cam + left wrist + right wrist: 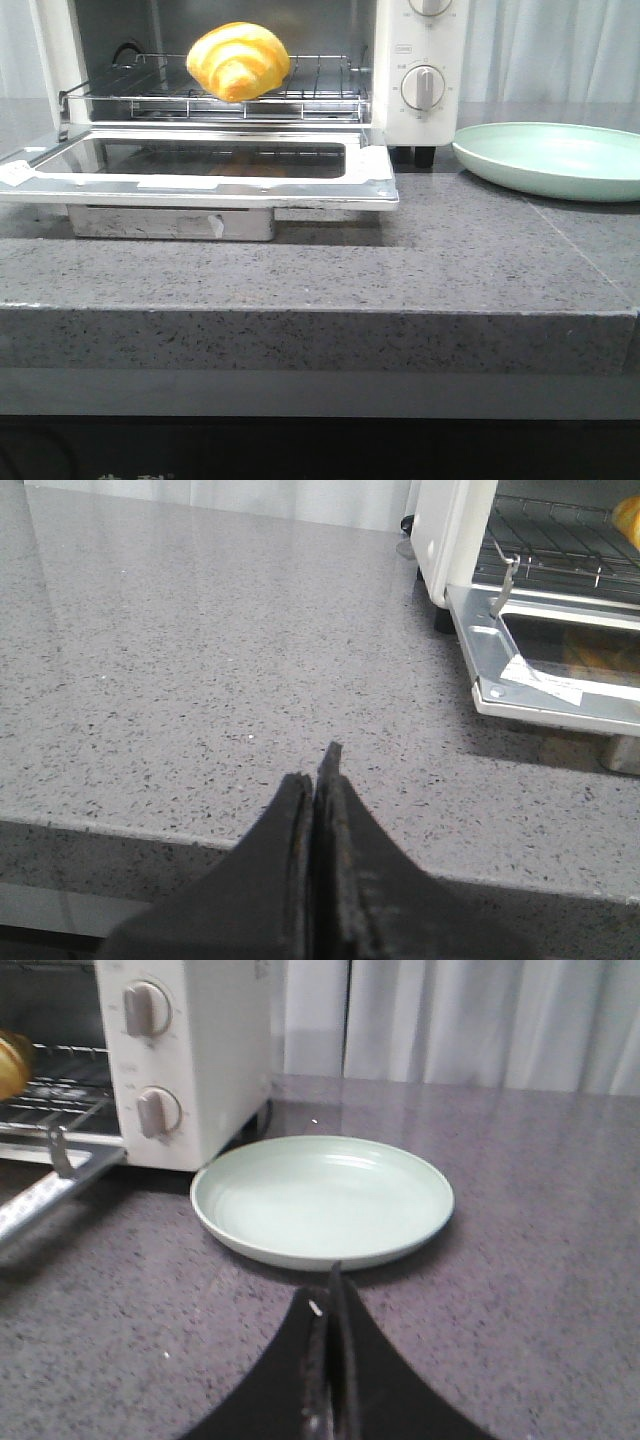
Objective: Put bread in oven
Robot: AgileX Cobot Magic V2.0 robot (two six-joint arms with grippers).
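Observation:
The golden-yellow bread [238,61] with orange-brown stripes lies on the wire rack [320,95] inside the white oven [425,40]. The oven's glass door [200,165] hangs open, flat over the counter. A sliver of the bread shows in the left wrist view [630,520] and in the right wrist view [10,1065]. My left gripper [318,770] is shut and empty, low over the counter to the left of the oven. My right gripper [333,1280] is shut and empty, just short of the plate. Neither gripper shows in the front view.
A pale green plate [555,158] sits empty on the grey speckled counter [300,270] right of the oven; it also shows in the right wrist view [322,1198]. The open door [560,675] juts out over the counter. White curtains hang behind.

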